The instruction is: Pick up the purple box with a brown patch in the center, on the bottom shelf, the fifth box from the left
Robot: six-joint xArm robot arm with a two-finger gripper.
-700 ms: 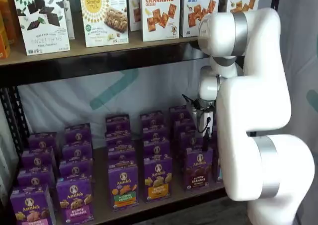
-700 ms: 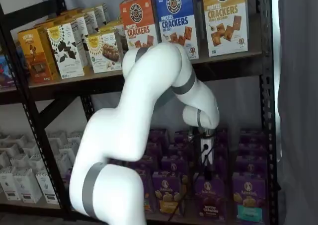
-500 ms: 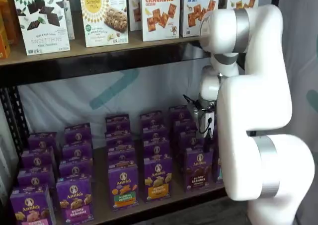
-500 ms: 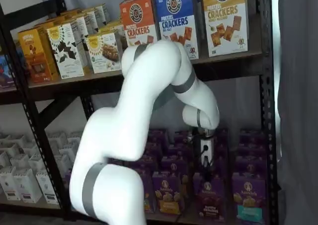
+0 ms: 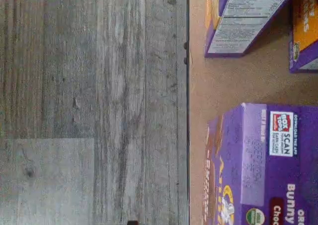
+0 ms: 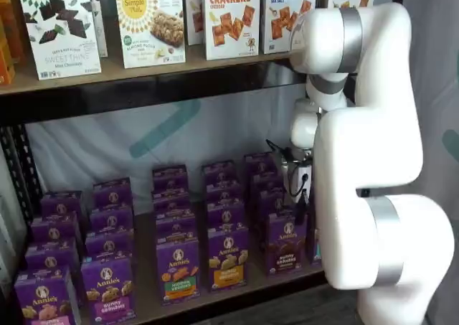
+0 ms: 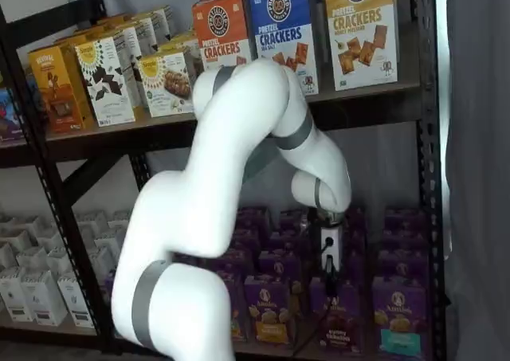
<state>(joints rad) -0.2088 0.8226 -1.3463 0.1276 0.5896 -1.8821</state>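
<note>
Both shelf views show the white arm point(image 6: 366, 160) filling the space before the rack, its hand point(image 7: 328, 275) lowered over the front row of the bottom shelf point(image 6: 244, 285). The purple box point(image 6: 285, 243) stands at that row's front edge, directly under the hand. Whether the black fingers point(image 6: 300, 209) are parted or closed cannot be told. Wrist view shows the box top just behind the shelf rail.

The purple box point(image 6: 285, 243) is partly hidden behind the black fingers; the gripper point(image 7: 329, 275) fingers' gap beside it is unreadable.
</note>
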